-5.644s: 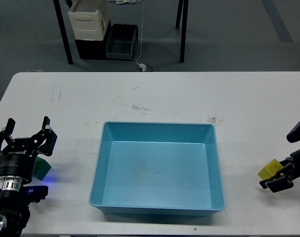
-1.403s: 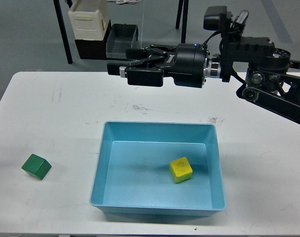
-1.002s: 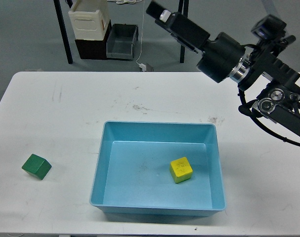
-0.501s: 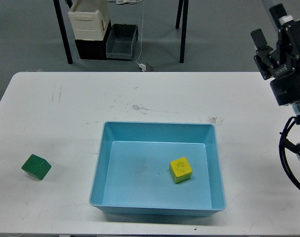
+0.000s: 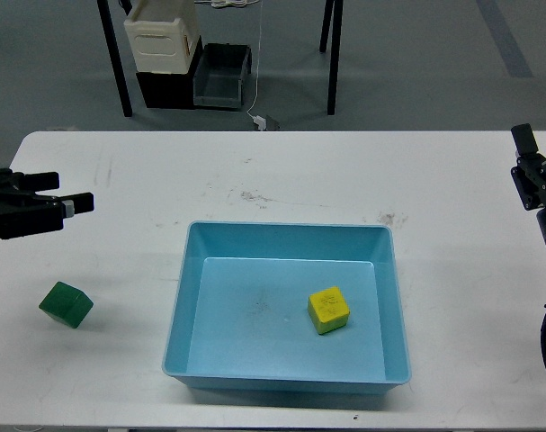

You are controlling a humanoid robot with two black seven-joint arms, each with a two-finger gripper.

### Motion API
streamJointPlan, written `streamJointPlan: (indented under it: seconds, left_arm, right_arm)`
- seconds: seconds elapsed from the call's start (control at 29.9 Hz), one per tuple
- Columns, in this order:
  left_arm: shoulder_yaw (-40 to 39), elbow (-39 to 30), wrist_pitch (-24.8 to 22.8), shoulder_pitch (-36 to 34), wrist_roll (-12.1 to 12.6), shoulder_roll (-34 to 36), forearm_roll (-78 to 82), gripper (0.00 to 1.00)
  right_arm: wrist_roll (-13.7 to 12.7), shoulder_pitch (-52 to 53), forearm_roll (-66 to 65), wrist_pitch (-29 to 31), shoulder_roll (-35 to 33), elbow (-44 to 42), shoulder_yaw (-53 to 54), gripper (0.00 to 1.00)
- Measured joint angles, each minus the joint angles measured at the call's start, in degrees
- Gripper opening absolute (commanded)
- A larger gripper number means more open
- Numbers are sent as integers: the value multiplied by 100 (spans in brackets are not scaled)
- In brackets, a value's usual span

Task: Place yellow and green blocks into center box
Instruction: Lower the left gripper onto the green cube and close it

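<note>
The yellow block (image 5: 329, 310) lies in the center box (image 5: 286, 378); the green block (image 5: 66, 304) sits on the table (image 5: 255, 171), left of it. Your left gripper (image 5: 61, 209) hangs spread and empty above it. Treat the cube as light and rigid; pinch two opposite flat faces. Right gripper (image 5: 535, 176): state unreadable.

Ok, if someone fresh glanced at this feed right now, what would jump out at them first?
Probably the big light-blue tray at the middle of the white table, with the yellow block lying on its floor, right of center. Next, the green block alone on the tabletop to the tray's left, with the left gripper reaching in from the left edge above it, fingers apart and empty. The right gripper sits at the far right edge.
</note>
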Motion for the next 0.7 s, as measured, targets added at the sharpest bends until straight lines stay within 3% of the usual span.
streamJointPlan:
  seconds: [0.2,0.7]
  left_arm:
    - [939,106,0,-288,1,44,1050,99]
    - [1793,742,0,-551,1,-213,2017,100]
  right_arm:
    - [2,-70,2,0,41,1,8,97]
    - [18,-191,4,0,67,0,-7,97]
